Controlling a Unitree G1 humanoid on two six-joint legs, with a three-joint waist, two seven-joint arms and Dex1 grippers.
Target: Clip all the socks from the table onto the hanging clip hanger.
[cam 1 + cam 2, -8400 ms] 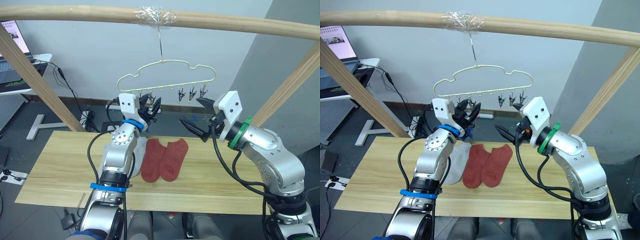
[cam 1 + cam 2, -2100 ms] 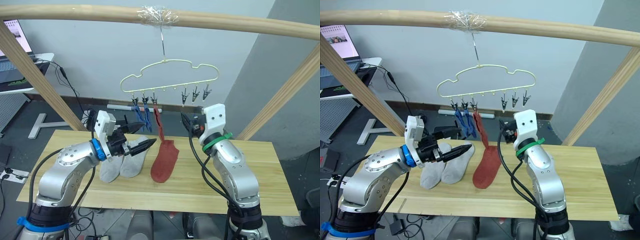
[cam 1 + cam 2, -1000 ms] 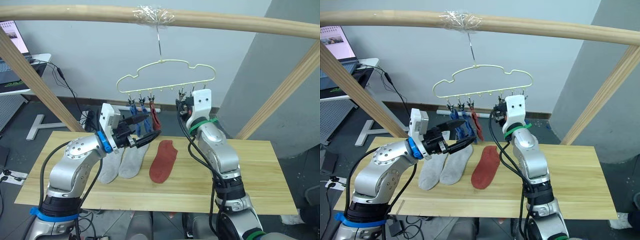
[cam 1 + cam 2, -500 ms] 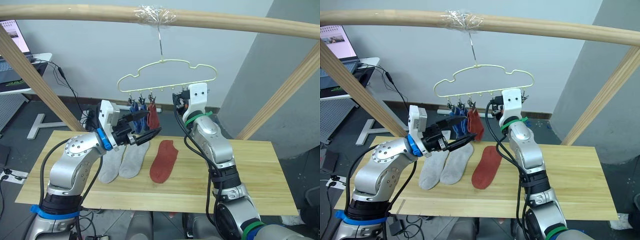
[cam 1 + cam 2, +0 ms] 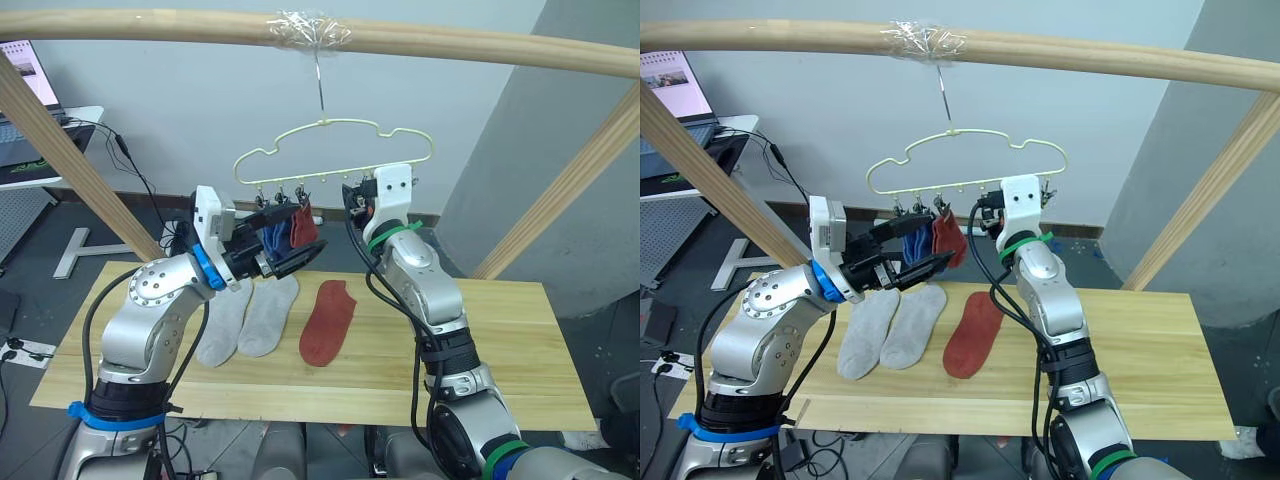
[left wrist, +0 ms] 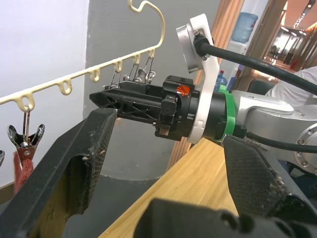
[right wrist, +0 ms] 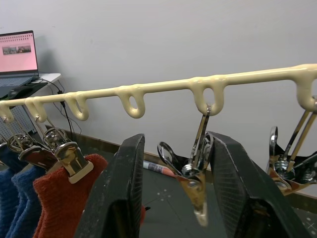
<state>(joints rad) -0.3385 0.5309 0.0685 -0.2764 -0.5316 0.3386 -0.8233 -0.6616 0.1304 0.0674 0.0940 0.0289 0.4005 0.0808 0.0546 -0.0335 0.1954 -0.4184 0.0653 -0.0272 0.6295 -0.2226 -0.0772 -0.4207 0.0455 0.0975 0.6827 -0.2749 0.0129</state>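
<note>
my head pair: high, facing forward and down over table [image 5: 500, 330], mid-range, hanger [image 5: 330, 150] at 12 o'clock | my left wrist: close, looks across at right gripper [image 6: 106, 97] | my right wrist: very close under hanger bar | all share hanger

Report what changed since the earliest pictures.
One rust sock left the table and now hangs on the clip hanger beside the blue socks. The right gripper moved down to the next clip, open around it. The left gripper, open, lifted and drew back from the hung socks. The grey socks and the other rust sock stayed on the table.
</note>
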